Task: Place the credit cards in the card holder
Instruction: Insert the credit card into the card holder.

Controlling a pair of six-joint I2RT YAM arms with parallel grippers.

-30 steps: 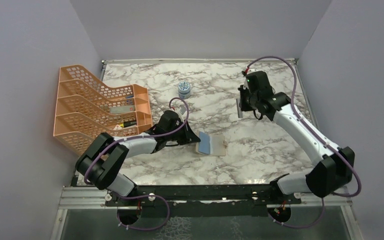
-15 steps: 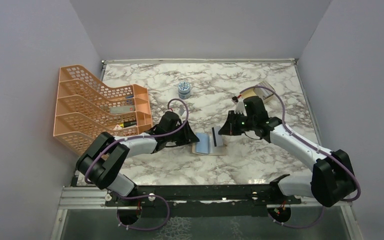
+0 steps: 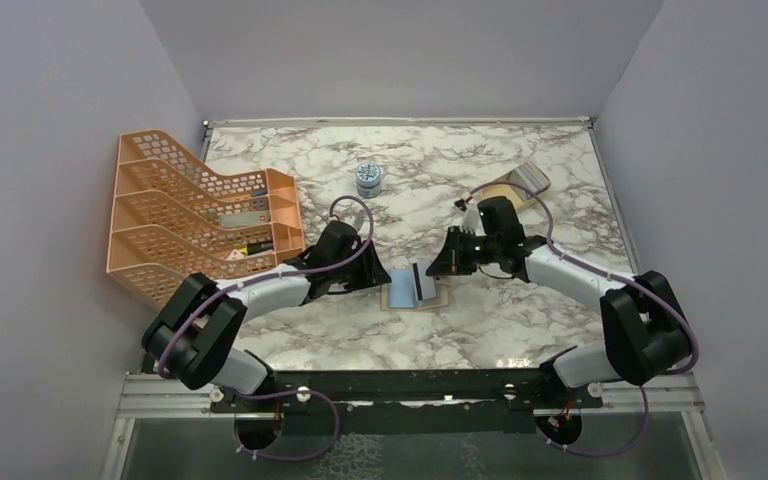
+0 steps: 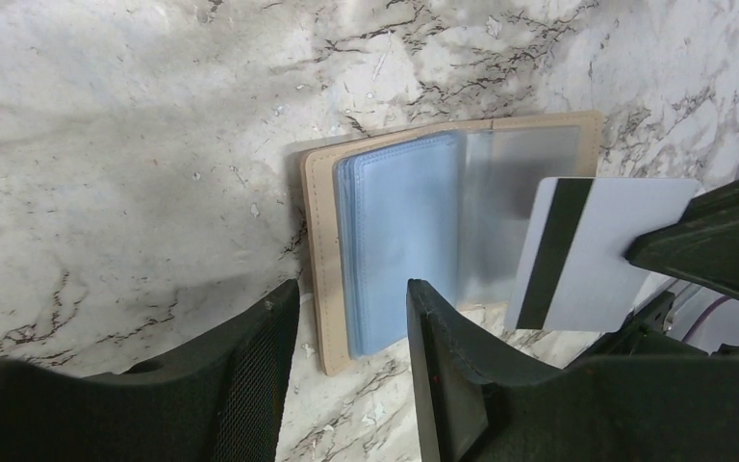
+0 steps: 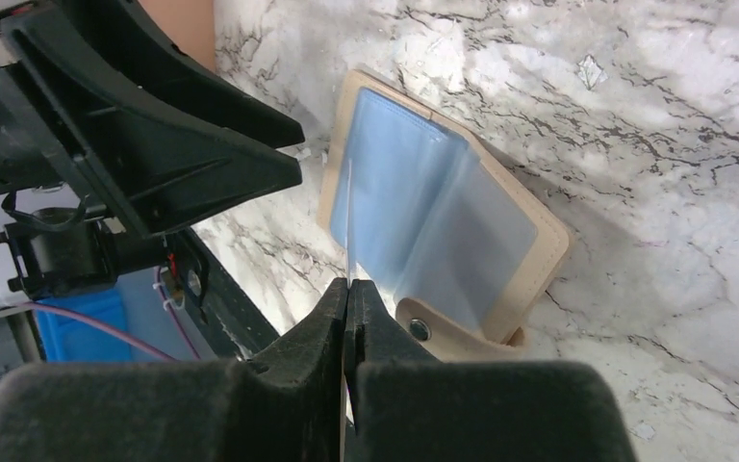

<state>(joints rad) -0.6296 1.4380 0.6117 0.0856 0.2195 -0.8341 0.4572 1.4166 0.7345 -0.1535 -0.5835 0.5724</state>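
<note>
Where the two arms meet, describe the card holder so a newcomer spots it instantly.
Look to the middle of the marble table. The card holder lies there, flat and open. Unlike the white dark-striped card held beside it, it is tan-edged with pale blue pockets.

Tan card holder (image 4: 399, 250), black-striped white credit card (image 4: 597, 252).

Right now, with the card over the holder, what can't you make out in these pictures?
Left wrist: whether the card holder pockets already hold cards; the plastic sleeves are hazy.
Right wrist: the credit card face; it is edge-on in the right gripper.
Top: whether the card touches a pocket; too small, and the right gripper overhangs it.
Top: what sits in the orange organizer; too small.
</note>
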